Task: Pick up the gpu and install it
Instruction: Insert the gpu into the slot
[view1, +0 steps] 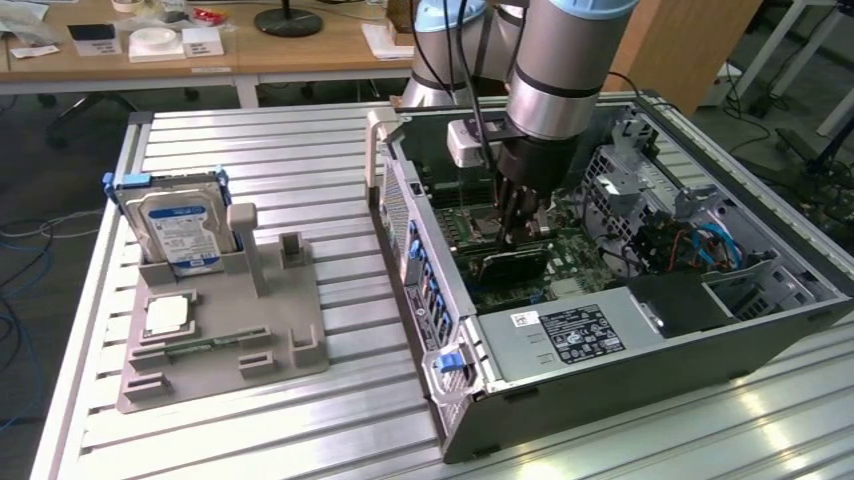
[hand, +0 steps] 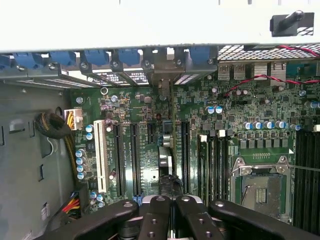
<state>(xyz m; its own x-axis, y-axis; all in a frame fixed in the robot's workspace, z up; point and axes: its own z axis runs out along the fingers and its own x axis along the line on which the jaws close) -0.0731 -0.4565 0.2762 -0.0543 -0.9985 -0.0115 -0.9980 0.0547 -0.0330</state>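
Robot arm reaching down into an open computer case (view1: 587, 330) that lies on its side on a ribbed metal worktop (view1: 267, 150). The pincer (view1: 518, 222) sits low inside the case, just above the green motherboard (view1: 574, 260). In the wrist view its black fingers (hand: 157, 220) are pressed together, closed on the top edge of the gpu (hand: 167, 165), a thin dark card seen edge-on. The card stands upright between the long expansion slots (hand: 134, 155), running toward the slotted rear wall of the case; whether it is fully seated in a slot cannot be told. In the exterior view a dark flat card (view1: 514, 265) lies just below the pincer.

Toward the exterior view's left, well apart from the case, a grey holder tray (view1: 220, 340) rests on the worktop. A silver hard drive (view1: 180, 225) with a blue and white label stands upright at its far end, and a narrow green memory stick (view1: 200, 345) lies flat nearer the front.
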